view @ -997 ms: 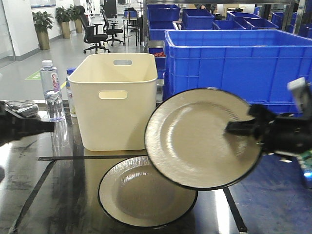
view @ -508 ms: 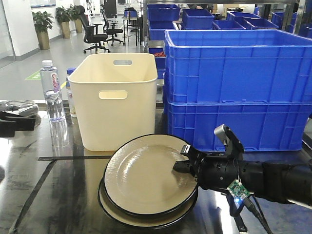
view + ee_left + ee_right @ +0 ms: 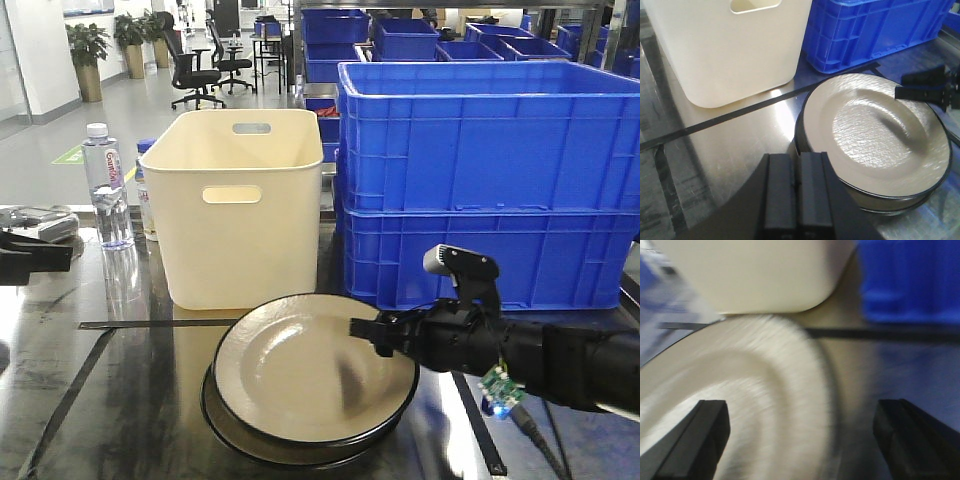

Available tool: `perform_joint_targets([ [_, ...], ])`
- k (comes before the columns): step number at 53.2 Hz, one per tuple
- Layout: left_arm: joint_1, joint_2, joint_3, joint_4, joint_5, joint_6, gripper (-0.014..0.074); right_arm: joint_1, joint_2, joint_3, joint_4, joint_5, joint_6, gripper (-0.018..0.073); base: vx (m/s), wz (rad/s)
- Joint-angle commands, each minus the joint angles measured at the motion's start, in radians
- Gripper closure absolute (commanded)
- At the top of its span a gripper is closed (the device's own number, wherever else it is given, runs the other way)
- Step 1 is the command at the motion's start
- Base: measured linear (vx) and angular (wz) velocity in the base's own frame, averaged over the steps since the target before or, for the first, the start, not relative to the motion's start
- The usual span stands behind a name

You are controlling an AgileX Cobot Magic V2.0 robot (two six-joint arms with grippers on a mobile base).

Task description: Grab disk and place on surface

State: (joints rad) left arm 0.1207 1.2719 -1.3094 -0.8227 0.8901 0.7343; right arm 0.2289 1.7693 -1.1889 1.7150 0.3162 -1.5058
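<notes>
Brought the disk (image 3: 310,365) down from mid-air onto the lower plate (image 3: 232,428) on the table (image 3: 100,400), nearly placed; right tool (image 3: 366,335) spread wide, empty, left tool (image 3: 797,159) closed on nothing.

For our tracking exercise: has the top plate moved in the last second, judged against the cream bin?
Yes. The top plate dropped and shifted left: earlier raised beside the cream bin, it now rests on the lower plate.
</notes>
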Motion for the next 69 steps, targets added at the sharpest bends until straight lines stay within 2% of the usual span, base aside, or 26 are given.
perform_joint_targets([
  [1, 0.001, -0.031, -0.034, -0.039, -0.028, -0.009, 0.0601, -0.006, -0.088, -0.030, 0.044, -0.087, -0.127, -0.0085, 0.00, 0.00],
  [8, 0.001, -0.031, -0.034, 0.033, -0.027, -0.056, 0.0598, -0.006, -0.148, -0.030, 0.041, -0.228, -0.183, -0.0044, 0.00, 0.00],
  [13, 0.001, -0.031, -0.023, 0.169, -0.027, -0.141, 0.0598, -0.006, -0.204, -0.030, 0.036, -0.295, -0.190, 0.0022, 0.00, 0.00],
  [17, 0.001, -0.024, 0.002, 0.360, -0.035, -0.275, 0.0598, -0.006, -0.263, -0.030, 0.025, -0.323, -0.203, 0.0125, 0.00, 0.00],
  [20, 0.001, -0.009, 0.030, 0.553, -0.035, -0.390, 0.0598, -0.006, -0.313, -0.021, 0.013, -0.331, -0.215, 0.0228, 0.00, 0.00],
  [25, 0.001, 0.020, 0.078, 0.808, -0.045, -0.560, 0.0598, -0.006, -0.405, 0.022, -0.003, -0.343, -0.223, 0.0428, 0.00, 0.00],
  [29, 0.001, 0.027, 0.115, 0.911, -0.088, -0.641, 0.0598, -0.006, -0.493, 0.082, -0.015, -0.350, -0.223, 0.0578, 0.00, 0.00],
  [31, 0.001, 0.023, 0.131, 0.922, -0.128, -0.655, 0.0598, -0.006, -0.551, 0.127, -0.015, -0.356, -0.223, 0.0575, 0.00, 0.00],
  [35, -0.002, -0.006, 0.166, 0.889, -0.218, -0.647, 0.0598, -0.006, -0.651, 0.205, -0.015, -0.358, -0.223, 0.0574, 0.00, 0.00],
  [39, -0.003, -0.060, 0.216, 0.804, -0.333, -0.591, 0.0598, -0.006, -0.751, 0.280, -0.015, -0.358, -0.223, 0.0574, 0.00, 0.00],
  [45, -0.003, -0.203, 0.336, 0.599, -0.479, -0.413, 0.0598, -0.006, -0.927, 0.399, -0.015, -0.358, -0.224, 0.0573, 0.00, 0.00],
  [50, -0.003, -0.344, 0.459, 0.432, -0.551, -0.247, 0.0598, -0.006, -1.025, 0.481, -0.015, -0.358, -0.224, 0.0572, 0.00, 0.00],
  [56, -0.003, -0.514, 0.609, 0.245, -0.573, -0.065, 0.0598, -0.006, -1.156, 0.578, -0.013, -0.366, -0.224, 0.0571, 0.00, 0.00],
  [60, -0.003, -0.625, 0.698, 0.157, -0.574, 0.033, 0.0598, -0.006, -1.203, 0.619, -0.008, -0.366, -0.224, 0.0571, 0.00, 0.00],
  [66, -0.003, -0.721, 0.792, 0.055, -0.581, 0.083, 0.0598, -0.006, -1.239, 0.657, -0.008, -0.366, -0.224, 0.0571, 0.00, 0.00],
  [69, -0.003, -0.742, 0.828, 0.044, -0.589, 0.083, 0.0598, -0.006, -1.244, 0.664, -0.007, -0.366, -0.224, 0.0571, 0.00, 0.00],
])
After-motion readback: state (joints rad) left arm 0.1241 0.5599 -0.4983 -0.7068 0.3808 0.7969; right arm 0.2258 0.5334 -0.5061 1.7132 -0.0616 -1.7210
